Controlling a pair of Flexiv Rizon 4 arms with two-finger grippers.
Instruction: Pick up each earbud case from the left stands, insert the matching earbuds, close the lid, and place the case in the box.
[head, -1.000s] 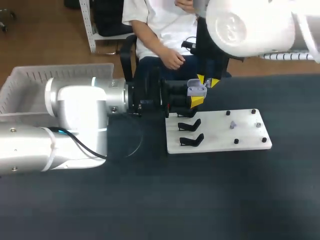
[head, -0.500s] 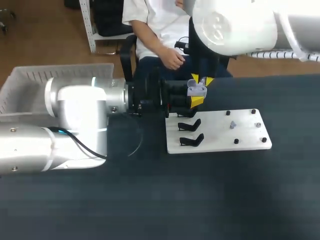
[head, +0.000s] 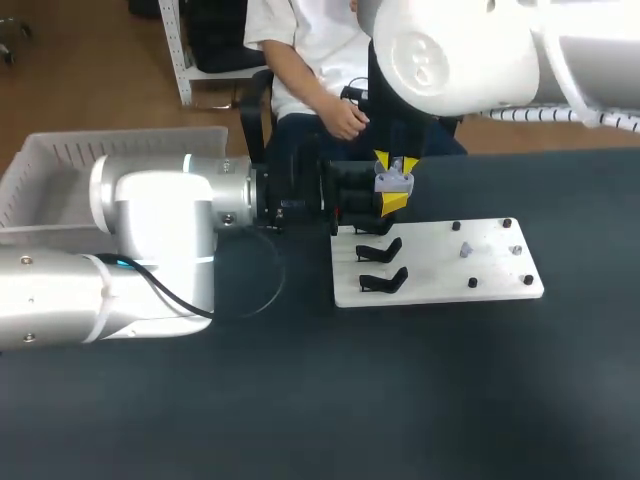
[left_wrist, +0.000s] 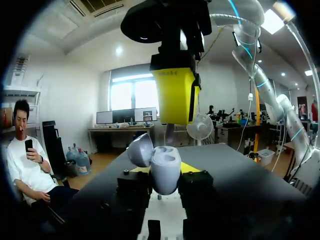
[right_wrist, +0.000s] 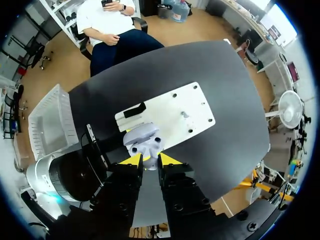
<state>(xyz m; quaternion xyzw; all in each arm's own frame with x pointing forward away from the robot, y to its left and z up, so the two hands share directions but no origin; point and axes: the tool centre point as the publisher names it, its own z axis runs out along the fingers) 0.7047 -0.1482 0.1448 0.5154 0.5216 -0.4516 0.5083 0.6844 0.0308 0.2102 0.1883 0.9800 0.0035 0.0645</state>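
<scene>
My left gripper (head: 392, 197) is shut on a lavender earbud case (head: 394, 181), holding it just past the far left corner of the white board (head: 440, 285). In the left wrist view the case (left_wrist: 167, 170) stands between my fingers with its lid (left_wrist: 140, 150) swung open. My right gripper (head: 397, 163) hangs straight above the case, and a small pale earbud (right_wrist: 146, 160) is pinched between its yellow tips. From the right wrist the open case (right_wrist: 143, 141) lies directly under that gripper (right_wrist: 146, 163). Another lavender earbud (head: 465, 250) rests on the board.
Three empty black stands (head: 380, 250) (head: 384, 280) sit on the board's left side, and several black pegs (head: 472, 283) on its right. A white slatted bin (head: 60, 165) stands at the table's far left, behind my left arm.
My right arm has shifted slightly left, bringing its gripper more squarely over the case. The left arm and case have stayed still.
</scene>
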